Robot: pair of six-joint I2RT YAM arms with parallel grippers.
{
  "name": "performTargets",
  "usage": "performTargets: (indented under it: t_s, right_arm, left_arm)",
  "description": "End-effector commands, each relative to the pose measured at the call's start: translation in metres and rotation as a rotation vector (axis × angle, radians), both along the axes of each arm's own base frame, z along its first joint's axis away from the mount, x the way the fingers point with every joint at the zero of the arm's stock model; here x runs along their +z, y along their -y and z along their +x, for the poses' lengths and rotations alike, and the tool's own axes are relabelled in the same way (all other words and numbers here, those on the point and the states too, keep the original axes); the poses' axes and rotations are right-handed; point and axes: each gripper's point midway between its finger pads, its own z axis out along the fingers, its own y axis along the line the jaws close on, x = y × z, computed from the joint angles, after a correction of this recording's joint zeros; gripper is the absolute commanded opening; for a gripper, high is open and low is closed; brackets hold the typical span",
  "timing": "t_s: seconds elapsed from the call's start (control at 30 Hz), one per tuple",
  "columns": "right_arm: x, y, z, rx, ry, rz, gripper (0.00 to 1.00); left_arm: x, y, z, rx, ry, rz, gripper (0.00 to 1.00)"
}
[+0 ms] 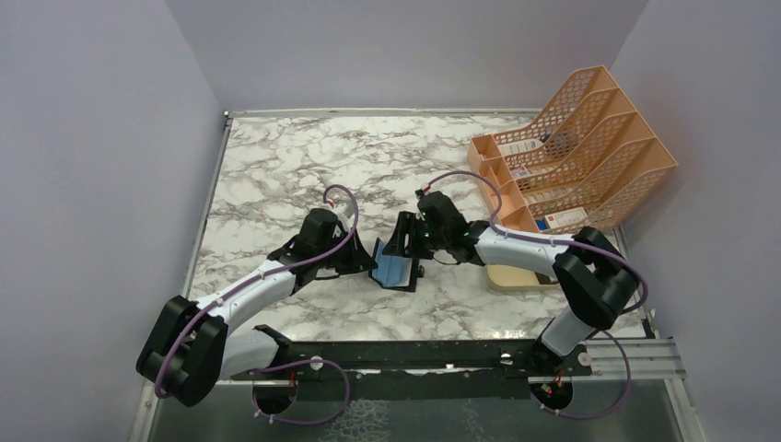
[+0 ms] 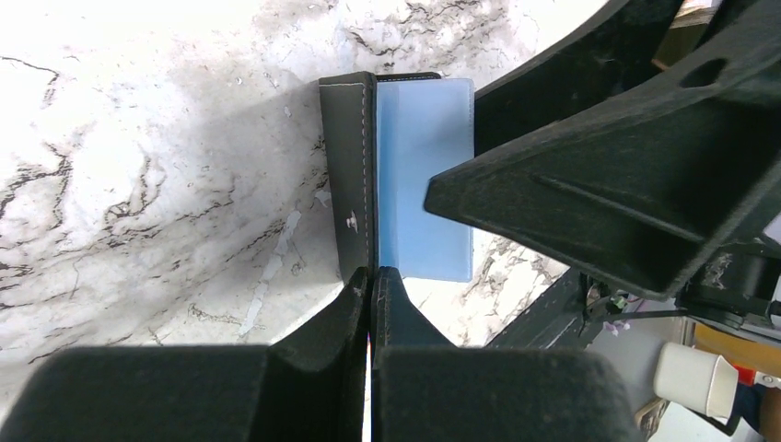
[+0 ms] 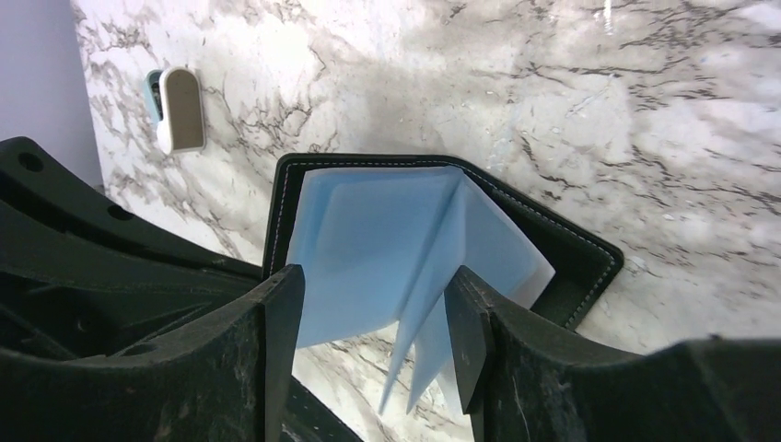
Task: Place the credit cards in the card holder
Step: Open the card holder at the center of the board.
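Left claw is clamped shut on the black card holder's flap right at its fingertips, while the right claw gapes wide astride the holder's pale blue plastic sleeves, fanned open, so putting the cards in looks left to do.

No word, number or brand can be read in any view. The only print in sight stands on the labels of the white boxes lying in the slots of the orange mesh rack at the table's far right corner. It shows as dark lines with small red marks, too small to make out. The holder's inner sleeves show plain pale blue faces, and the card holder a plain black cover with light stitching along its edge.
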Motion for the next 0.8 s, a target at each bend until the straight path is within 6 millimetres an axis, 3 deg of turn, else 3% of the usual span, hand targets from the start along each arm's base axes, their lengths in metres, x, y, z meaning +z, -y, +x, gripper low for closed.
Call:
performTargets:
  t_s: [0.0,0.17,0.33,0.43,0.67,0.77]
  right_arm:
    - [0.025,0.012,0.009,-0.021,0.089,-0.06,0.59]
    - [0.044,0.007,0.002,0.029,0.116,-0.003,0.57]
    - [0.051,-0.004,0.001,0.063,0.134,0.06,0.41]
    - [0.042,-0.007,0.001,0.071,0.113,0.051,0.36]
    - [-0.003,0.003,-0.001,0.048,0.048,-0.042,0.28]
    - [-0.024,0.01,-0.004,0.056,0.016,-0.102,0.28]
  left_arm:
    - [-0.004,-0.003,0.004,0.01,0.022,0.031,0.0]
    - [-0.002,-0.003,0.005,0.012,0.022,0.03,0.0]
    - [0.0,-0.002,0.006,0.022,0.024,0.017,0.0]
    - [-0.002,-0.001,0.005,0.032,0.01,0.005,0.0]
    - [-0.006,-0.006,0.004,0.08,-0.021,0.013,0.0]
    - [-0.008,-0.008,0.003,0.113,-0.046,0.012,0.11]
